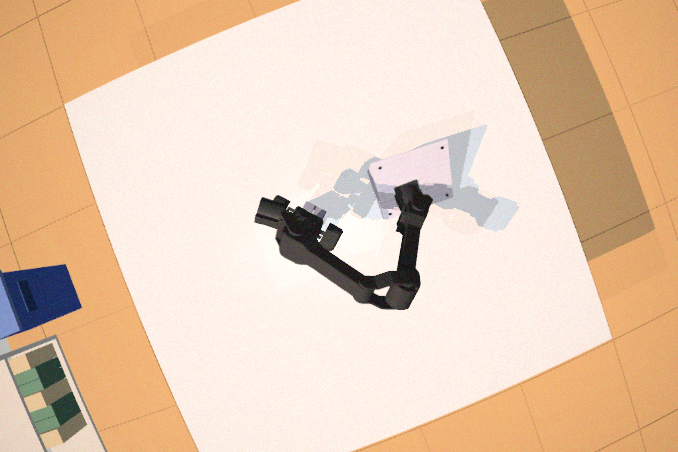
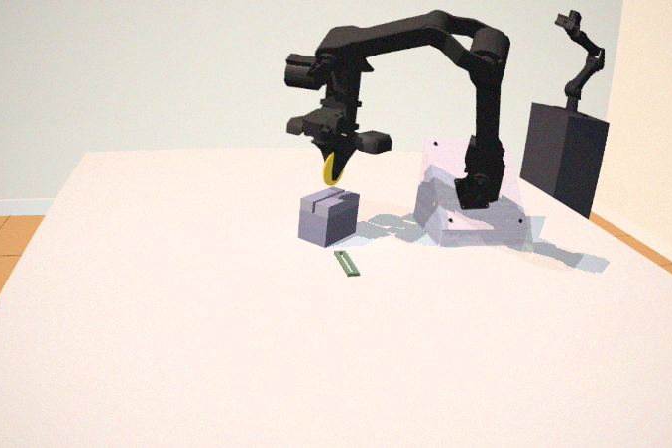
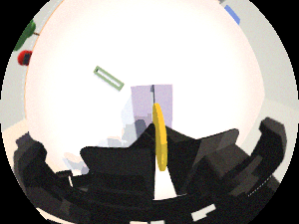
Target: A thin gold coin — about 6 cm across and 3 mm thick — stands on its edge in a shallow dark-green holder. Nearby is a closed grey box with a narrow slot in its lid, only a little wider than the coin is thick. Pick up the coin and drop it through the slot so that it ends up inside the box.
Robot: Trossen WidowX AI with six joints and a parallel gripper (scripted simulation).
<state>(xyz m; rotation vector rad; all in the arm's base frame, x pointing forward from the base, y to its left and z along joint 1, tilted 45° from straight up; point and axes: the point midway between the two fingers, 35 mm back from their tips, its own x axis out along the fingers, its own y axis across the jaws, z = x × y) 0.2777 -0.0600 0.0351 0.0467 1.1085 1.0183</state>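
Observation:
The gold coin (image 2: 327, 171) (image 3: 159, 133) is on edge between the fingertips of my gripper (image 2: 335, 168) (image 3: 160, 143), which is shut on it. The grey box (image 1: 315, 209) (image 2: 311, 228) (image 3: 141, 101) stands upright on the table below; the arm partly covers it from above. The coin's lower edge is just above the lid in the exterior view, apart from it. In the wrist view the slot (image 3: 153, 96) runs nearly in line with the coin, which looks slightly slanted against it. The green holder (image 2: 353, 274) (image 3: 120, 87) lies empty beside the box.
The arm's pale pink base block (image 1: 412, 162) (image 2: 482, 238) stands on the table (image 1: 191, 133) (image 2: 189, 316), to the right of the box. Shadows of the arm fall between box and base. A blue bin (image 1: 47, 298) and a second arm on a dark pedestal (image 2: 543, 153) are off the table.

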